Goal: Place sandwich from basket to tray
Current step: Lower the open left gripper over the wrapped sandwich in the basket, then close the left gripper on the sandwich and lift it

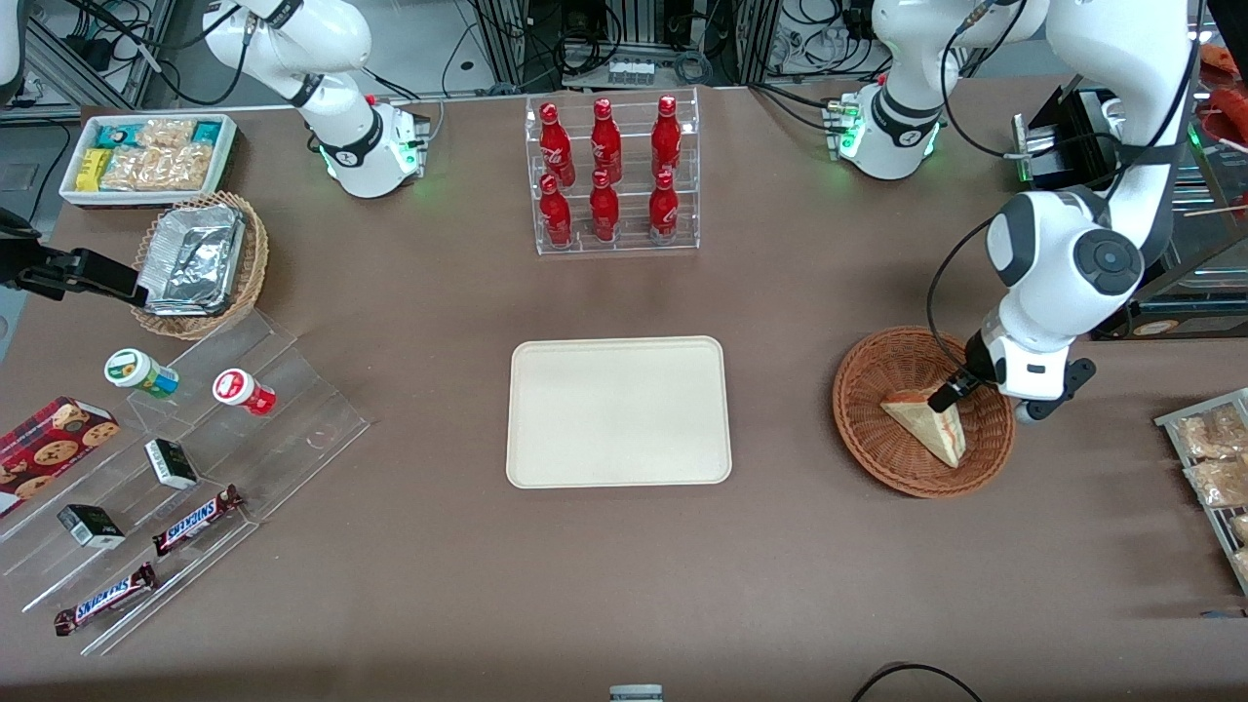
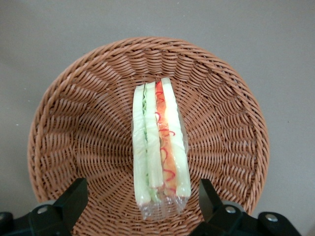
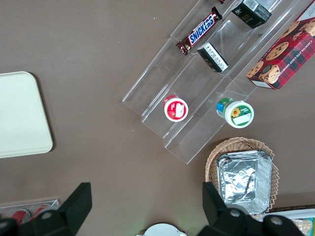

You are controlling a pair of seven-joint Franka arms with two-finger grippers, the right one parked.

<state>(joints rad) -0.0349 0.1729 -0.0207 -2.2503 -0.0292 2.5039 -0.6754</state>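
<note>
Brown table (image 1: pixel 439 565) with tray (image 1: pixel 618 410), basket (image 1: pixel 868 390), bottle rack (image 1: pixel 614 175).

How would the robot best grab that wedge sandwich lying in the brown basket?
Probably from straight above, pinching the sandwich across its two flat bread faces. It stands on edge in the basket, filling stripes facing up, so both faces are free. The hand hovers above it, open, one finger to each side.

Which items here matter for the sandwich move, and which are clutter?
Job: sandwich lying in the basket; tray; gripper, open, straddling the sandwich.
Clutter: red bottles, foil basket, Snickers bars, cookie box.
</note>
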